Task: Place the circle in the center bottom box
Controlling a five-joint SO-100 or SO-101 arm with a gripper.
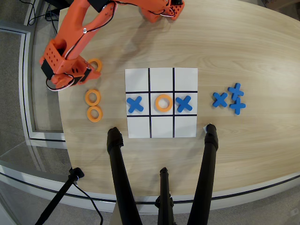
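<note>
Circle [95,65] sitting just right of the end effector [83,72], partly hidden.
Center bottom box [161,79] is lying farther right; I cannot tell whether the jaws are gripping.

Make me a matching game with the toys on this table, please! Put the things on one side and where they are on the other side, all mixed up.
Things:
1. orange ring on the paper
2. blue cross nearest the two loose rings
3. pile of three blue crosses
4. pair of orange rings

Places in the overhead view:
A. on bare wood, right of the grid
B. very middle square of the grid
C. on bare wood, left of the grid
D. middle row, left square

Pairs: 1-B, 2-D, 3-A, 4-C
</note>
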